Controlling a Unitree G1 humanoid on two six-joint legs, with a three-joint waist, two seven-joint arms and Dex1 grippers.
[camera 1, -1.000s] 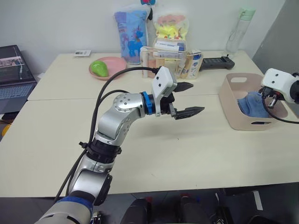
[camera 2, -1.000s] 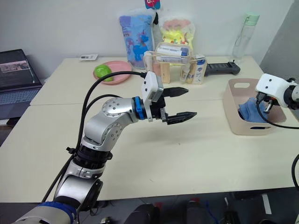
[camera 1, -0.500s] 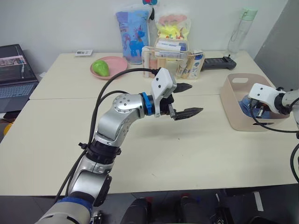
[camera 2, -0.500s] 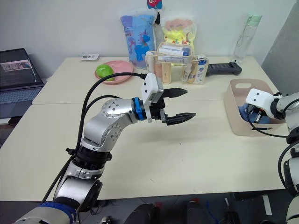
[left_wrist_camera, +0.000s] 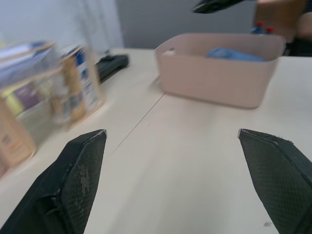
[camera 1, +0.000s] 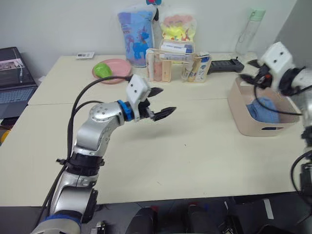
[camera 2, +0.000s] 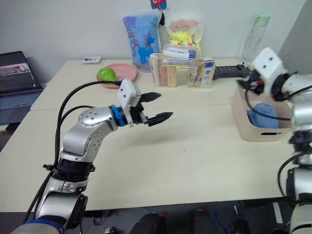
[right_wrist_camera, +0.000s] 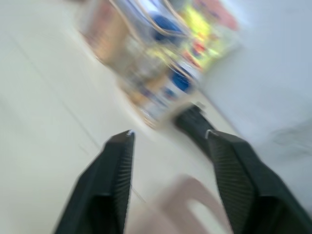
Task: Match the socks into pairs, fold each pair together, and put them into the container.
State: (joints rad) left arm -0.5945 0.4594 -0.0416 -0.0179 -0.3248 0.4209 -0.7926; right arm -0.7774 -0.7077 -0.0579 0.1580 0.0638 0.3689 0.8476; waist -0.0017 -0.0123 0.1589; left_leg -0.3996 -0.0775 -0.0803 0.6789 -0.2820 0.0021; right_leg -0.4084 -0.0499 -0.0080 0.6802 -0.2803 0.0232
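The container (camera 1: pixel 242 113), a pale pink basin, stands at the table's right side. Light blue socks (camera 1: pixel 263 108) lie bunched inside it; I cannot tell how many. My right gripper (camera 1: pixel 253 72) hovers above the basin's far left rim. The right wrist view shows its fingers (right_wrist_camera: pixel 114 175) apart with nothing between them. My left gripper (camera 1: pixel 168 100) is held open and empty over the middle of the table, well left of the basin. In the left wrist view, the basin (left_wrist_camera: pixel 219 80) and the blue socks (left_wrist_camera: pixel 234 52) lie ahead between its fingers (left_wrist_camera: pixel 78 175).
A round pink plate (camera 1: pixel 117 68) with a green object is at the back left. Snack bags (camera 1: pixel 136 29), a clear organiser of bottles (camera 1: pixel 170 66), a black bar (camera 1: pixel 224 63) and a water bottle (camera 1: pixel 246 29) line the back. A laptop (camera 1: pixel 12 73) stands off the table's left end.
My right gripper has lifted out of the basin to above its far rim and opened, leaving the blue socks inside. My left arm has drawn back to the left, still open.
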